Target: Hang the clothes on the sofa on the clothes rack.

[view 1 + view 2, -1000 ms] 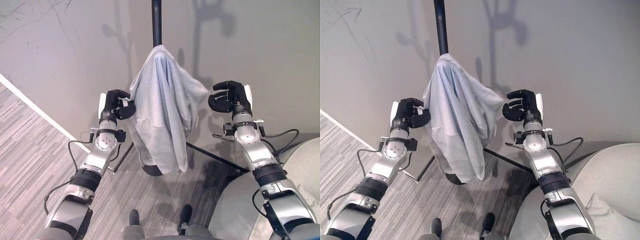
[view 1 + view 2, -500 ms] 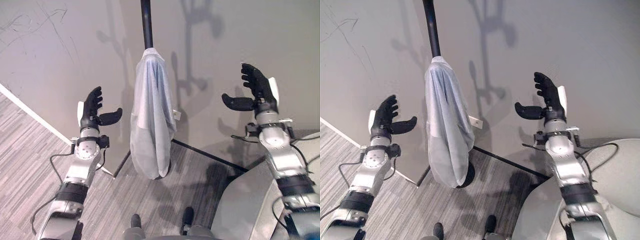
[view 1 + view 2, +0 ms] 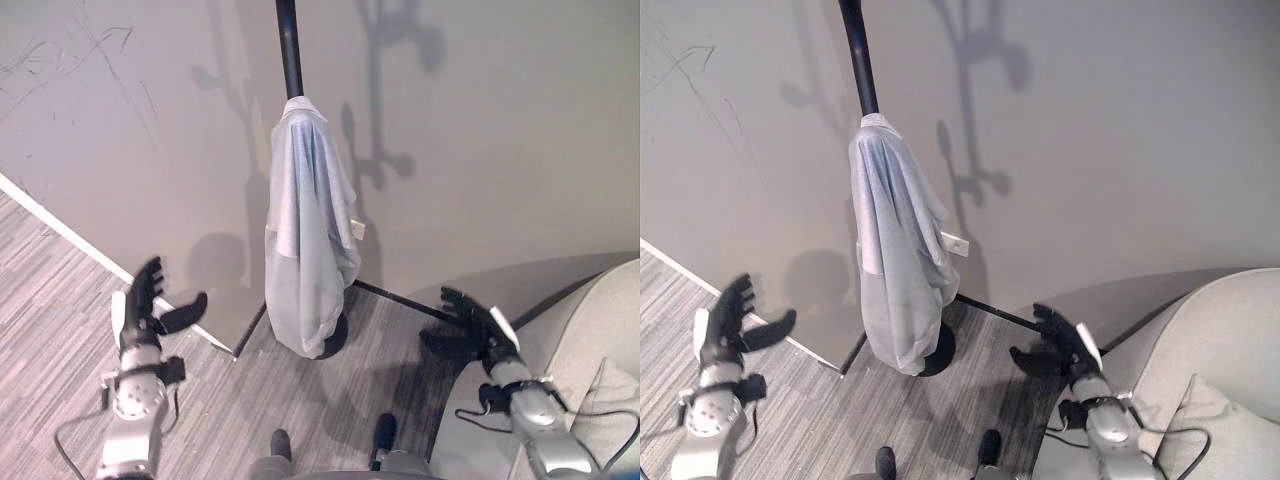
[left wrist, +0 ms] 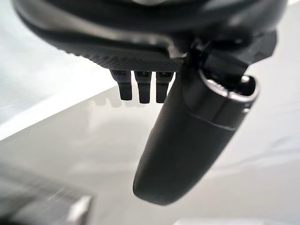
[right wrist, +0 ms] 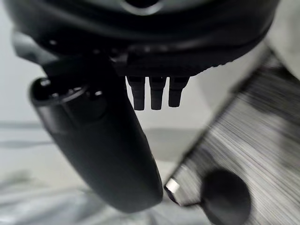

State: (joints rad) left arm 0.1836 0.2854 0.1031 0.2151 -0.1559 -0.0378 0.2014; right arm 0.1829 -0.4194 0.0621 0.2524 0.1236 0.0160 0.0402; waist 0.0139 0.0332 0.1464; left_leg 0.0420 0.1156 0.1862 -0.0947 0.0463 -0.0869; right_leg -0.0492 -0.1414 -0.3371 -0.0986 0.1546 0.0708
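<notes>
- Where the black rack pole point(image 3: 289, 48) meets its upper fitting, the pale grey-blue shirt point(image 3: 308, 230) is seen draped, hanging free down to just above the round base point(image 3: 937, 350).
- No hand is in contact with the garment; the hanging step is judged complete.
- Risk is noted: the shirt appears bunched on one point, so it is judged that it could slide off if the pole is bumped or the cloth settles unevenly.
- The left hand point(image 3: 148, 308) is held low near the wall, fingers straight and spread, nothing held.
- The right hand point(image 3: 1064, 338) is held low between the wall's dark skirting and the sofa point(image 3: 1200, 340), fingers extended, nothing held or touched.
</notes>
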